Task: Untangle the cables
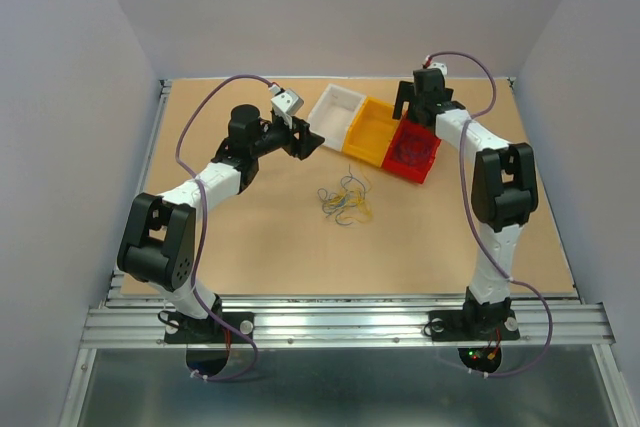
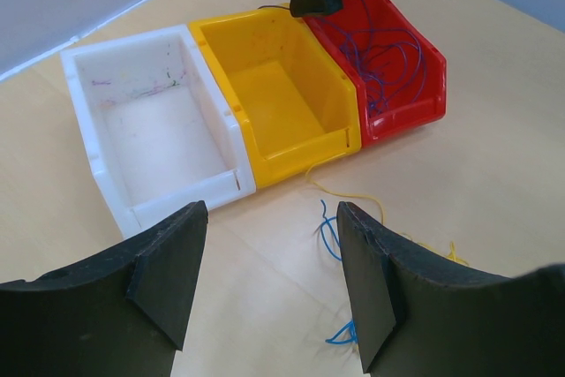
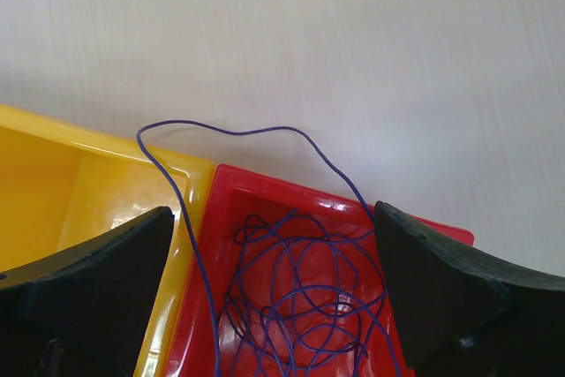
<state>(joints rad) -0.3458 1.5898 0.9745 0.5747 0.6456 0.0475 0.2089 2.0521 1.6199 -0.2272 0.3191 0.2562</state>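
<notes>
Above the red bin [image 3: 265, 181] we see the right gripper [image 3: 274, 253] with its fingers spread wide, gripping nothing. Purple cables [image 3: 300, 297] coil inside the bin, one strand arching over its rim. Near the white bin [image 2: 93, 143], the left gripper [image 2: 269, 245] is likewise spread and empty. Yellow, blue and grey cables [image 1: 345, 202] lie tangled on the table [image 1: 250, 237].

Open tabletop [image 1: 270, 247] surrounds the cables [image 1: 345, 202]; three bins [image 1: 375, 129] stand behind.

From above and behind, we see the whole table [image 1: 250, 237]. Both wrist views share the red bin [image 2: 402, 121] and yellow bin [image 2: 300, 152], the right one closest.
</notes>
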